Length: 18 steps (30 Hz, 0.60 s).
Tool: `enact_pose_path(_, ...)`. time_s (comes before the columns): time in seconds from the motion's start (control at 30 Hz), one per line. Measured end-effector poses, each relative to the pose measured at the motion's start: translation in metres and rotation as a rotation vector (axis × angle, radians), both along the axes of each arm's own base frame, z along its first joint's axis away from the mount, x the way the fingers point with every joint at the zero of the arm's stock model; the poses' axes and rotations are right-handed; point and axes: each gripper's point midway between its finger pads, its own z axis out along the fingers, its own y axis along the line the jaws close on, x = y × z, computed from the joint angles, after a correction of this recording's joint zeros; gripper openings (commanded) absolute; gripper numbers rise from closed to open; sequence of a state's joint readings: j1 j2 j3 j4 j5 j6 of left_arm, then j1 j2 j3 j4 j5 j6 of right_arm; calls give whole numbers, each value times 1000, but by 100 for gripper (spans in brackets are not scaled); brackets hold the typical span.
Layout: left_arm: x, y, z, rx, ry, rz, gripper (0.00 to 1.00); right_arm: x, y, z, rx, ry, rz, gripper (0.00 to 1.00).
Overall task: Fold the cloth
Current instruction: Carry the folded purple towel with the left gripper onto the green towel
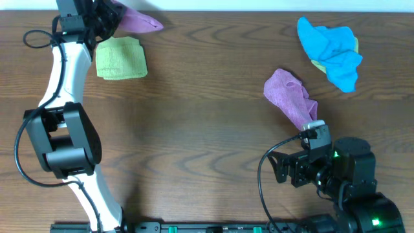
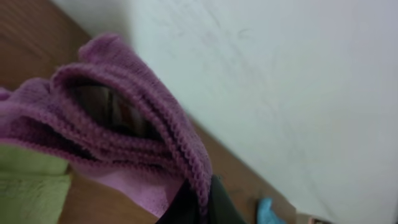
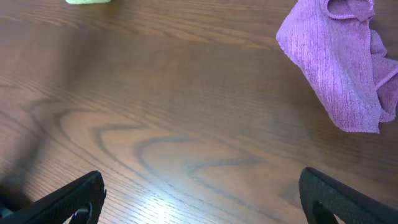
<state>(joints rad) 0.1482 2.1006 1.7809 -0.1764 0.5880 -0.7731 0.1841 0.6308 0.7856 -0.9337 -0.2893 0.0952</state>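
Left gripper (image 1: 113,19): at 11 o'clock on the bench (image 1: 207,136), clamped shut on the cloth (image 1: 139,22). In your wrist view the terry bunches in ridges over a finger.
Cloth: mauve, pinched at one part, free end pointing toward 3 o'clock, just beside the green cloth (image 1: 121,58) on its 12 o'clock side. It is probably gripped this way for carrying or laying out, and is not yet a neat fold.
Green cloth: flat folded square at 10 o'clock.
Second mauve cloth (image 1: 290,96): crumpled at 3 o'clock, lying on the bench.
Right gripper (image 3: 199,202): at 4 o'clock, jaws wide and empty, facing that crumpled cloth. You could probably take its near tail from here.
Blue cloth (image 1: 333,52): heaped at 2 o'clock, apart from the work.
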Motion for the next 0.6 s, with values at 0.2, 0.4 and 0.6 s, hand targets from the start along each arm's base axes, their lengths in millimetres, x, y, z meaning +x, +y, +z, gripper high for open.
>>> enact_pose_path(0.2,-8,1,-11,37,38,-25,5,0,0,0,0,0,0,99)
enact_pose_path(0.4,-16,8,-23,77,83,-28,6,0,0,0,0,1,0,99)
enact_pose_path(0.6,-26,16,-39,148,140,-30,6,0,0,0,0,1,0,99)
